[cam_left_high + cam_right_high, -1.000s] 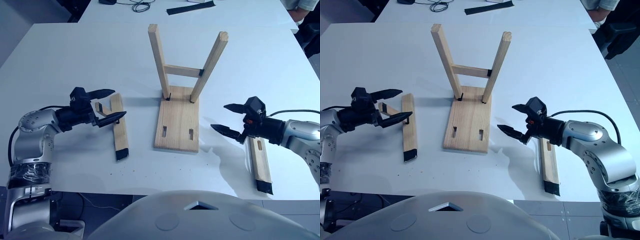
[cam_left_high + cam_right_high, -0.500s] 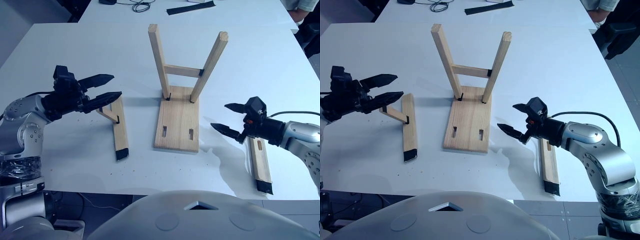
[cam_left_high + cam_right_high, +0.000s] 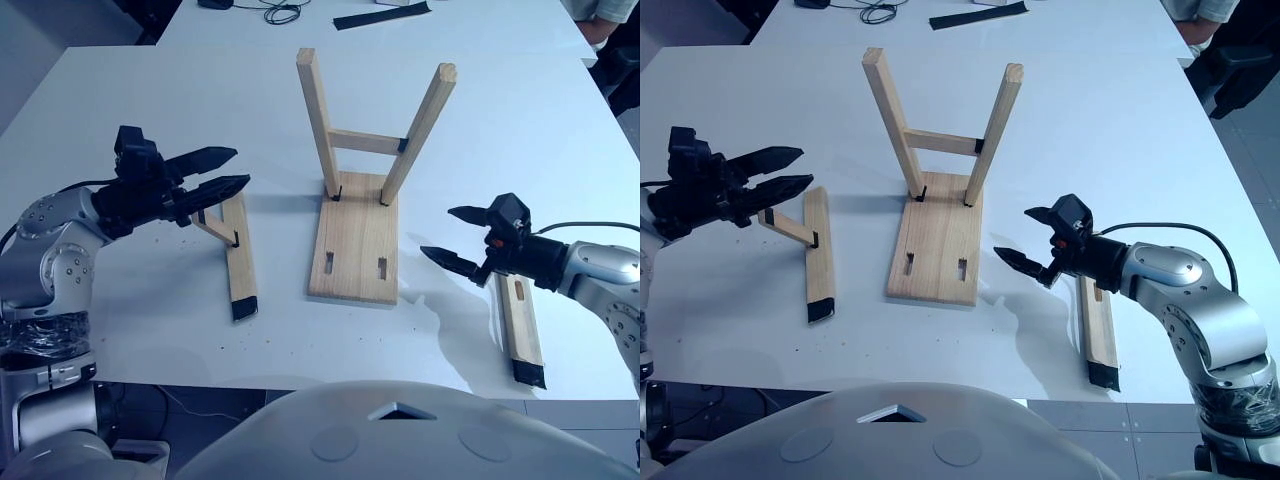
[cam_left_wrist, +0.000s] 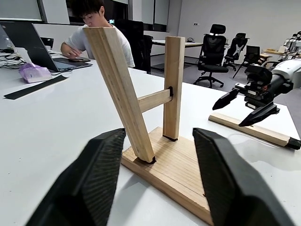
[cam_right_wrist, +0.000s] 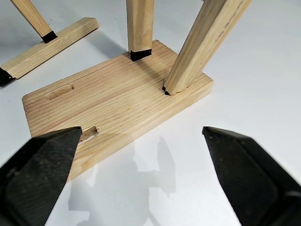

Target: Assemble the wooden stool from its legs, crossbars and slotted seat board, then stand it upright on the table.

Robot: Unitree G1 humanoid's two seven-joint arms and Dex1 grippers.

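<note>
Hovering over the white table [image 3: 150, 100], the left gripper [image 3: 242, 167] has its two ribbed fingers [image 4: 89, 183] about half open with nothing between them. It hangs just above the free end of a short crossbar [image 3: 215, 228] that juts up at a slant from a loose leg [image 3: 238, 255] lying flat on the left. Whether a fingertip grazes that bar, I cannot tell.

Over on the right, the right gripper [image 3: 436, 231] is wide open, its dark fingers [image 5: 37, 165] empty and pointing at the slotted seat board [image 3: 355, 290]. It sits between the board and a second loose leg [image 3: 522, 330], which lies flat just beside the right arm, black-capped end toward the near table edge.

Now the board itself: it lies flat at the centre of the table. Its two far slots are filled, one leg [image 3: 320, 125] leaning slightly left, the other leg [image 3: 420, 130] leaning slightly right, and both stick up into the air. A joined crossbar [image 3: 365, 142] bridges them about halfway up. The two near slots [image 3: 329, 263] and [image 3: 382, 268] are open holes with nothing in them.
</note>
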